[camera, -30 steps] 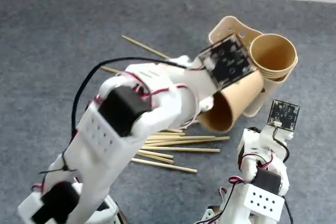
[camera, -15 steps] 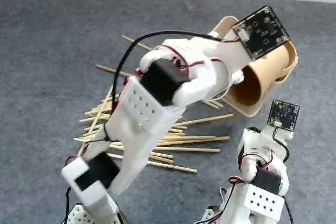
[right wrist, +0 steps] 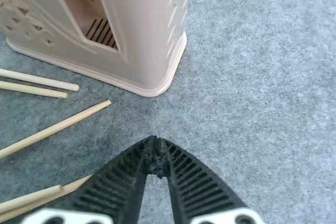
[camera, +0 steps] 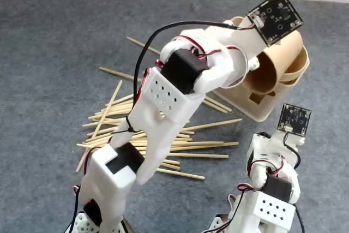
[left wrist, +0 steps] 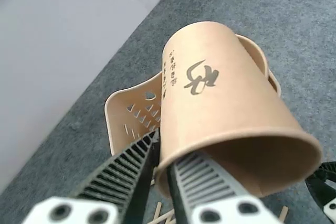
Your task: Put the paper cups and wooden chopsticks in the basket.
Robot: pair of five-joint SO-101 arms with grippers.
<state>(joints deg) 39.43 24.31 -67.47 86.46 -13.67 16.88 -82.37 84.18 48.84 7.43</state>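
Pinched the rim of a paper cup point(left wrist: 226, 108) in the left jaws, with the thin cup wall squeezed between them. Held the cup on its side, mouth turned back toward the arm, bottom pointing away. Hung it right at the top of the basket point(left wrist: 128, 116). In the high view, had the cup point(camera: 272, 72) over the basket point(camera: 256, 107) at the far side of the counter point(camera: 54, 53). Could not tell if the cup touched the basket wall yet.

Had the right jaws pressed together with nothing in them, low over the counter, just beside a bottom corner of the basket point(right wrist: 152, 40). Left the chopsticks point(camera: 180, 145) in a loose pile on the counter, near the basket but not in it.

Probably in the middle of dropping the cup in. To do it well, needed to tip the cup so its bottom pointed down first. Then needed to lower it until most of it sat inside the walls. Only then should have spread the jaws, slowly, and lifted straight up, so as not to pull the cup back out. Could have rolled off onto the counter if let go while on its side. Also had to stay clear of the right arm point(camera: 272, 173) close by.
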